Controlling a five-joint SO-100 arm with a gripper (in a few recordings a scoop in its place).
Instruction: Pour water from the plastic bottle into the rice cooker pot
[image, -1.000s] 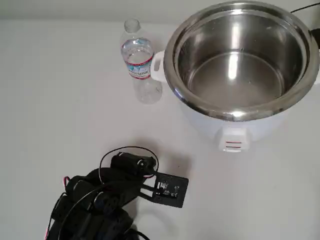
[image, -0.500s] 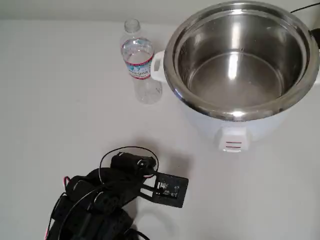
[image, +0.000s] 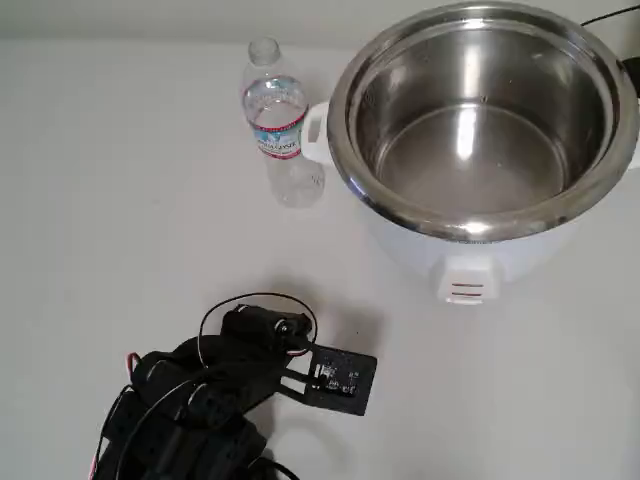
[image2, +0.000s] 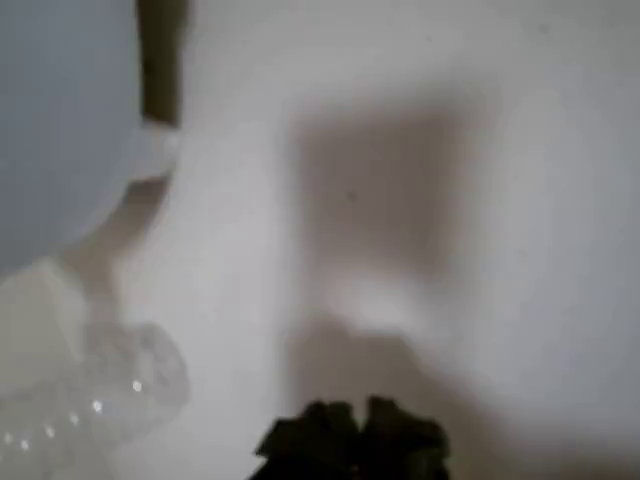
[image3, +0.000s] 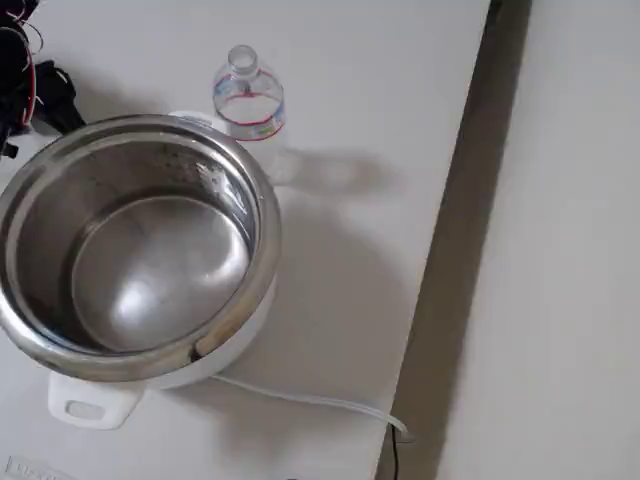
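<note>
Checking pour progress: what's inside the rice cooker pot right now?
The rice cooker pot shows a bare, shiny steel bottom; any water cannot be told. The plastic bottle stands upright beside it.

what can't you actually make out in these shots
- Gripper: a dark blur at the bottom edge of the wrist view; open or shut unclear.
- Plastic bottle: label text too small in the overhead view; water level hard to read.
- Rice cooker pot: right rim cut off by the overhead frame edge.

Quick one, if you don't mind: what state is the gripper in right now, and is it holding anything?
Gripper: its tips show dark and blurred at the wrist view's bottom edge, so open or shut cannot be told. It holds nothing; the plastic bottle stands alone.
</note>
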